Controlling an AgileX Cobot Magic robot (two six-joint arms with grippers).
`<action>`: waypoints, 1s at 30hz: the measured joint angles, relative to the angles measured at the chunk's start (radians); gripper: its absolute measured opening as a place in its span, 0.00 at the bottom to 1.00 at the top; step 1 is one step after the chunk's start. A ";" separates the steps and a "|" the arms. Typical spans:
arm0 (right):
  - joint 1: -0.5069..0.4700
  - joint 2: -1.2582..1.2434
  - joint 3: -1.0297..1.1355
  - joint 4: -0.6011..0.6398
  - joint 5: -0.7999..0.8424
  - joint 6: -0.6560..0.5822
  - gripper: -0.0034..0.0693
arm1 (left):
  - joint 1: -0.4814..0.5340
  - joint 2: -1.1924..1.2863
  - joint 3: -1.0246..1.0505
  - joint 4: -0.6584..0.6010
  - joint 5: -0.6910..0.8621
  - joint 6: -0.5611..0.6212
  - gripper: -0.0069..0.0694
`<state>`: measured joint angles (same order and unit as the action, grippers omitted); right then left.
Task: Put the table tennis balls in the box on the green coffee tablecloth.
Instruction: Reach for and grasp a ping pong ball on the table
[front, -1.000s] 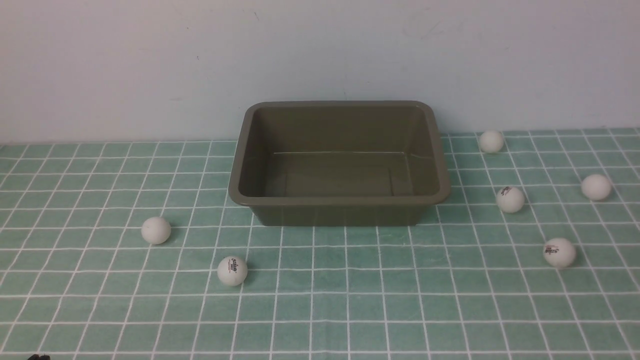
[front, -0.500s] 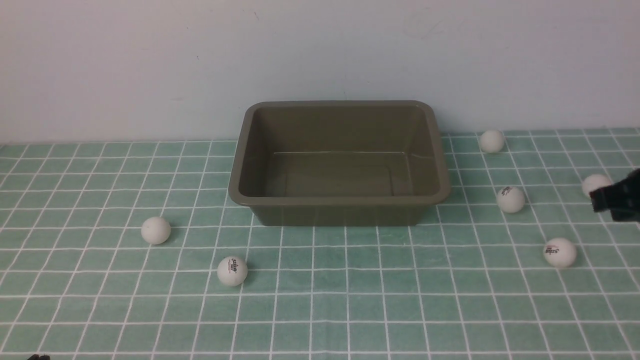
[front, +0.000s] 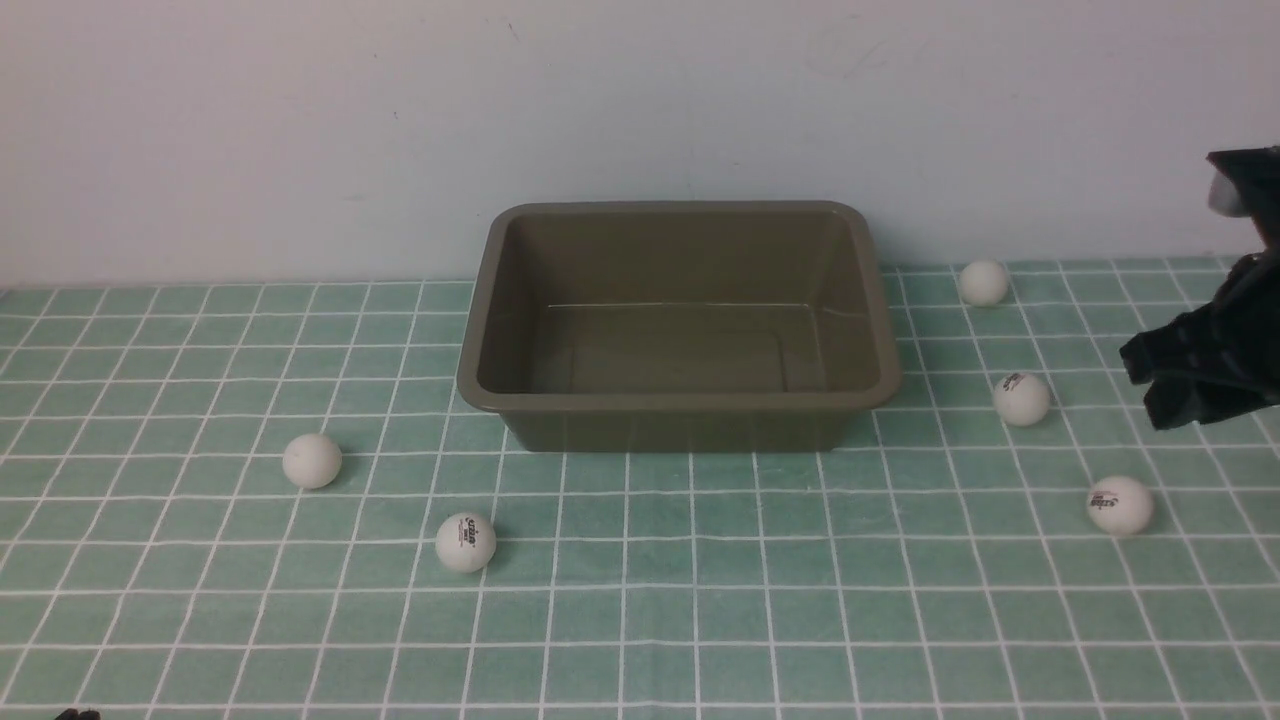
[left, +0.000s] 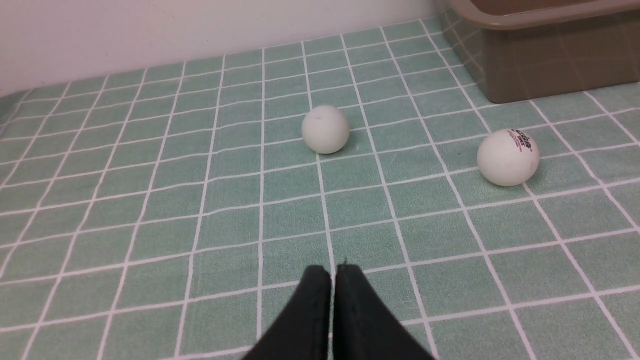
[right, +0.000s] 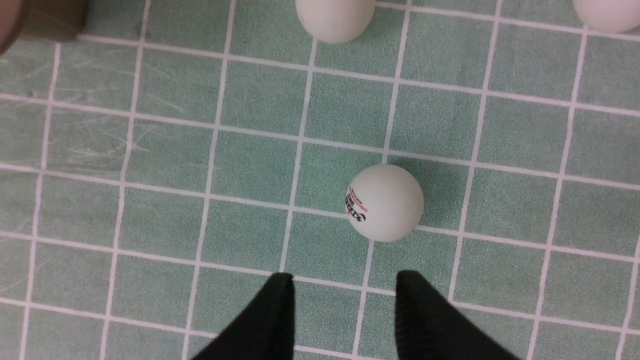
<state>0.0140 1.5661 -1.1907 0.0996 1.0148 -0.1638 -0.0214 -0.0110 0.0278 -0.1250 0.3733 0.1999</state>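
The olive-brown box (front: 680, 410) stands empty at the back middle of the green coffee tablecloth (front: 640, 620). White table tennis balls lie around it: two at front left (front: 311, 460) (front: 465, 543) and four on the right (front: 984, 283) (front: 1021, 399) (front: 1119, 505). My right gripper (front: 1165, 385) hangs above the cloth at the right edge. In the right wrist view it (right: 345, 280) is open and empty, with a logo ball (right: 385, 202) just beyond its fingertips. My left gripper (left: 332, 272) is shut and empty, well short of two balls (left: 325, 129) (left: 508, 157).
A pale wall runs behind the cloth. In the right wrist view two more balls (right: 335, 17) (right: 607, 12) and a corner of the box (right: 45, 17) sit at the frame's border. The box's corner (left: 550, 60) also shows in the left wrist view.
My right gripper has come in from the right edge and risen, now covering the far-right ball, and its jaws have opened. The left arm, box and balls have not moved.
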 joint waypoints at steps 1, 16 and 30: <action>0.000 0.007 0.000 0.000 0.001 0.000 0.44 | 0.000 0.000 0.000 0.000 0.000 0.000 0.09; 0.000 0.135 0.000 -0.058 -0.089 0.050 0.86 | 0.000 0.000 0.000 0.000 0.000 0.000 0.09; 0.000 0.337 0.000 -0.072 -0.181 0.061 0.86 | 0.000 0.000 0.000 0.000 0.000 0.000 0.09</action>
<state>0.0140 1.9028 -1.1910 0.0272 0.8341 -0.1026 -0.0214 -0.0110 0.0278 -0.1250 0.3733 0.1999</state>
